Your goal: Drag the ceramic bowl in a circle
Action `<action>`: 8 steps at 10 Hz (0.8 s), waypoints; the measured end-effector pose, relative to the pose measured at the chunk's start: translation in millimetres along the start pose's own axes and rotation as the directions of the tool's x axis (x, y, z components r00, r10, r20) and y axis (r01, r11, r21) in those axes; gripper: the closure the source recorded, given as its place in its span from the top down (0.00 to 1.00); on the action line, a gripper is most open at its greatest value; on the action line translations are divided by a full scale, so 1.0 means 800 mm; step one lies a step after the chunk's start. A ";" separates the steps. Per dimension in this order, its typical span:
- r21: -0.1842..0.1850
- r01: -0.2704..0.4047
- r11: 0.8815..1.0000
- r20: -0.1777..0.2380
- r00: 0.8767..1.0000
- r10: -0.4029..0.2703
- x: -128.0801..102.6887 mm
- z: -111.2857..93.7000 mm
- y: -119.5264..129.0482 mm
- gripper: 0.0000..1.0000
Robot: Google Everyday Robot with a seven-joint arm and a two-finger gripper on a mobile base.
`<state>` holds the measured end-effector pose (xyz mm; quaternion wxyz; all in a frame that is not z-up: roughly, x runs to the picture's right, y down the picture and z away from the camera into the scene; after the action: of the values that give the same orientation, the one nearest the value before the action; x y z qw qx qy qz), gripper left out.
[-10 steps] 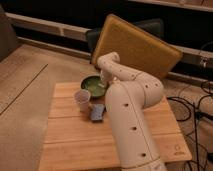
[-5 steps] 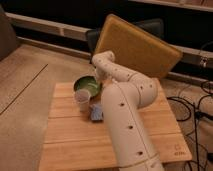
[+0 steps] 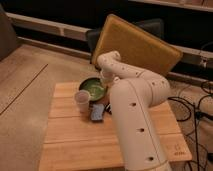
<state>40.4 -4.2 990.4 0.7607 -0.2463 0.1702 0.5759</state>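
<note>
**Near the counter's far edge: arm dragging the bowl**

Up by the far edge of the wooden counter (image 3: 75, 145), a bit left of middle, sits the ceramic bowl (image 3: 93, 89), green inside and upright. The gripper (image 3: 104, 80) hangs right at the bowl's right rim, arm folded down over it, which makes sense if the plan is to drag the bowl round by the rim. Can't tell the gripper's state, since the wrist hides it. A small white cup (image 3: 82, 100) stands just beside the bowl toward the near-left, and a blue packet (image 3: 97, 112) lies just in front. I'd guess both crowd the circle path, so expect bumps.
</note>
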 end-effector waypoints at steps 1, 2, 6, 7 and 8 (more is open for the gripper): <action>0.028 -0.017 0.999 -0.015 1.000 0.017 0.010 -0.001 -0.020 0.00; 0.069 -0.043 0.997 -0.032 0.998 0.045 0.021 -0.003 -0.046 0.00; 0.158 -0.078 0.984 0.002 0.997 0.079 -0.009 -0.013 -0.089 0.00; 0.155 -0.064 0.986 0.018 0.998 0.062 -0.026 -0.011 -0.079 0.00; 0.148 -0.051 0.988 0.031 0.998 0.047 -0.040 -0.009 -0.068 0.00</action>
<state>84.2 -45.3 1011.2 0.7648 -0.1768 0.2083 0.5835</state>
